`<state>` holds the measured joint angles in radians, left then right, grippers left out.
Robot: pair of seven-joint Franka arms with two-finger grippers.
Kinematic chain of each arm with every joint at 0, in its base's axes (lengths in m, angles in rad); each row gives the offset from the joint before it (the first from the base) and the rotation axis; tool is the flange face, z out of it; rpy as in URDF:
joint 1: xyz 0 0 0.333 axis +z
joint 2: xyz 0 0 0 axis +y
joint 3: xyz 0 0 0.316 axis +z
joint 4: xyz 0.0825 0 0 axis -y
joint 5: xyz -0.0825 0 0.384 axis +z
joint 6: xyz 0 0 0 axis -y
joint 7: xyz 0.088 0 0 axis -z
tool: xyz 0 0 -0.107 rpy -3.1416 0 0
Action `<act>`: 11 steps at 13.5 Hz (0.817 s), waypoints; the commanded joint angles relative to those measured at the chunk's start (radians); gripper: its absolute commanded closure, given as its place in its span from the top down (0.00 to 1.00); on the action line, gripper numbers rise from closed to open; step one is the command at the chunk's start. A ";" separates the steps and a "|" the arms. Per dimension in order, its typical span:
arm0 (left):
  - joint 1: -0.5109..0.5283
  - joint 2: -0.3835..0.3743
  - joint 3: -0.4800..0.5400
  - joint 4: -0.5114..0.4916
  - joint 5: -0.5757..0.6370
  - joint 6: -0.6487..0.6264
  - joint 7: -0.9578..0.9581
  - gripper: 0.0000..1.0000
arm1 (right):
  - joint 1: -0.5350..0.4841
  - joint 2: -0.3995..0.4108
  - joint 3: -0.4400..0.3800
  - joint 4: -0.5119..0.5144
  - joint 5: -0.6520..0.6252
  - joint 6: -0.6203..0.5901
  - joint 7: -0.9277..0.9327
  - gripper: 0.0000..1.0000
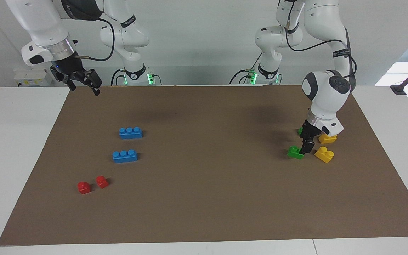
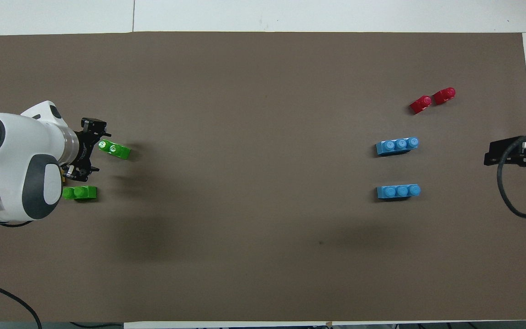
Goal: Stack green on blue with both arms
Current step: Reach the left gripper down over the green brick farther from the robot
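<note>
Two green bricks are sitting close by the left hand [image 1: 306,146], which is hanging low with its fingers spread apart and holding nothing. One green brick [image 1: 295,152] is lying just beside its fingertips; the other green brick [image 2: 80,193] is showing plainly only from above, mostly hidden under the wrist in the facing view. Trouble is likely here: yellow bricks [image 1: 324,154] are crowding the hand's outer side, so a closing finger could be nudging one, or pushing the green brick askew instead of straddling it. The fingers are not around it, only beside and above it. The left arm is bending steeply down, wrist nearly vertical. Well apart from that hand, two blue bricks [image 1: 130,132] are lying untouched, red bricks [image 1: 92,185] near them. The right hand [image 1: 82,82] is waiting high over the bench [image 1: 204,212] edge, fingers spread, empty.
</note>
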<state>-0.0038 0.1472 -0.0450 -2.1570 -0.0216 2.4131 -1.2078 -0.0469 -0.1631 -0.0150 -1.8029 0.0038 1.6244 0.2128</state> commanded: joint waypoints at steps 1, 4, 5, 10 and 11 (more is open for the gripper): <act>0.001 0.052 -0.001 0.017 0.003 0.040 -0.038 1.00 | -0.025 -0.009 0.006 -0.006 -0.005 0.025 0.019 1.00; -0.007 0.087 -0.001 0.051 0.005 0.043 -0.073 1.00 | -0.034 -0.010 0.006 -0.010 -0.007 0.029 0.004 1.00; -0.008 0.091 -0.001 0.052 0.005 0.043 -0.073 1.00 | -0.034 -0.012 0.006 -0.015 -0.007 0.032 0.007 1.00; -0.010 0.115 -0.001 0.052 0.011 0.069 -0.073 1.00 | -0.024 0.026 0.007 -0.075 0.074 0.172 0.392 1.00; -0.010 0.115 -0.001 0.051 0.012 0.066 -0.075 0.99 | -0.022 0.051 0.007 -0.075 0.152 0.198 0.506 0.98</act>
<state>-0.0073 0.2453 -0.0505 -2.1219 -0.0212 2.4689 -1.2617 -0.0701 -0.1443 -0.0106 -1.8610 0.0634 1.7731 0.5369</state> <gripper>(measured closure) 0.000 0.000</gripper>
